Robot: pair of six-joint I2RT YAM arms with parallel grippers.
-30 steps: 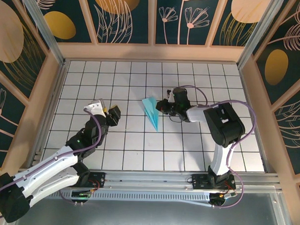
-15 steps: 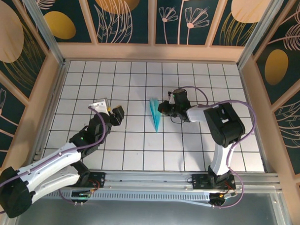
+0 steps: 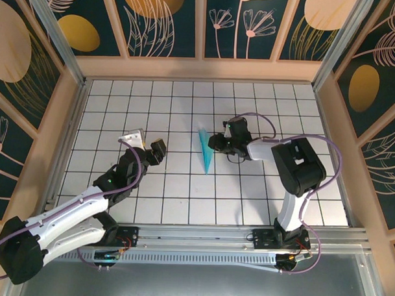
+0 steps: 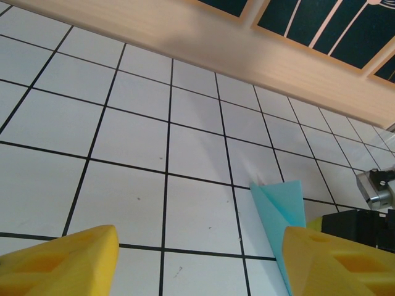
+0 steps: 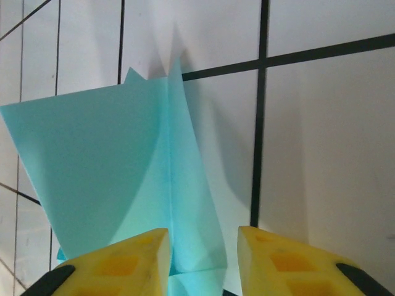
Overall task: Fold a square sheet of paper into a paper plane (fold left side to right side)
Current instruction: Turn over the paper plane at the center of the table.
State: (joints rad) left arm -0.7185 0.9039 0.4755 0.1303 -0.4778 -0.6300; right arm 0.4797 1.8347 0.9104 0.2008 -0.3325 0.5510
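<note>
One light-blue paper plane (image 3: 203, 149), right jaws parted astride its raised fold, left jaws gaping

The floor (image 3: 177, 186) was white tile ruled with black grid lines, evenly lit. Pale wooden framing (image 3: 200, 69) edged it, holding dark teal wall panels (image 3: 169, 20) painted with ochre discs and pale leaf outlines.

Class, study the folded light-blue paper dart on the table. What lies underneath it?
The slim light-blue paper dart rests on the white table with black grid lines. The surface directly beneath it is covered, so nothing more can be told.
</note>
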